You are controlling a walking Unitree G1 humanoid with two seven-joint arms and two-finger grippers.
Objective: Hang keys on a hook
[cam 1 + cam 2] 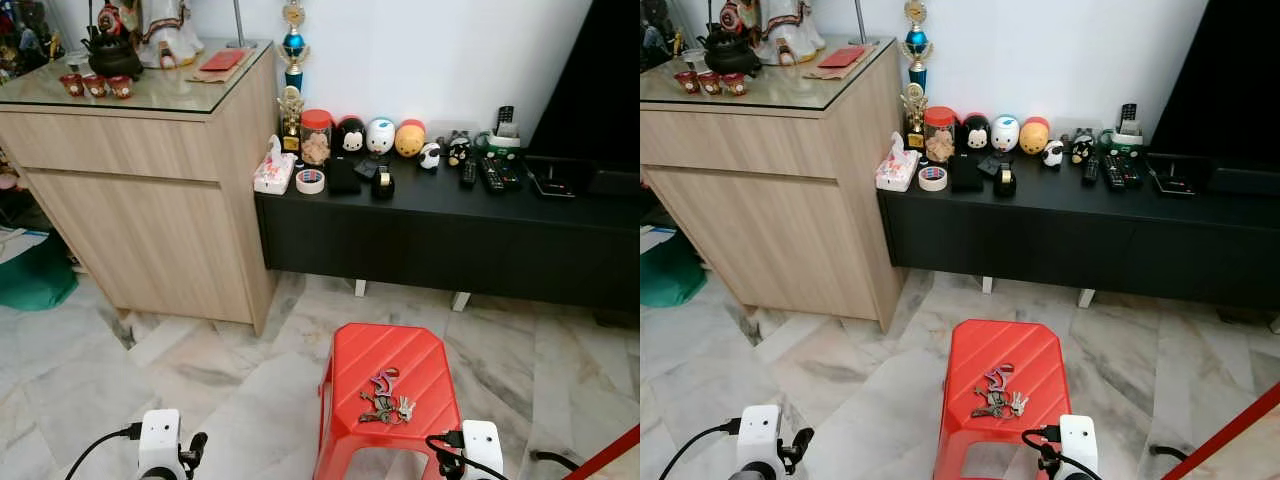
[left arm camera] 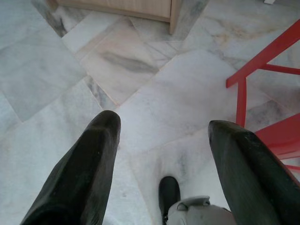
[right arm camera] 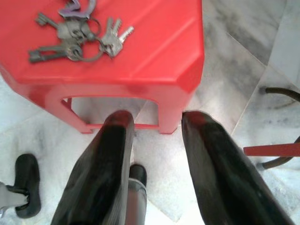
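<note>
Reaching for the keys (image 3: 77,35) is the step in hand: they lie in a loose bunch on the red stool (image 1: 420,360). My right gripper (image 3: 154,122) hangs low beside the stool, fingers parted, holding nothing. I judge it best to come down from above and close on the ring, not the splayed blades.

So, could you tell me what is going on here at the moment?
The robot stands on a marble floor facing a red stool with a bunch of keys lying on its seat, untouched. Both grippers hang low and open: the right gripper is beside the stool's near edge, the left gripper is over bare floor. Beyond the stool are a black low cabinet and a wooden cabinet. I cannot make out a hook.
</note>
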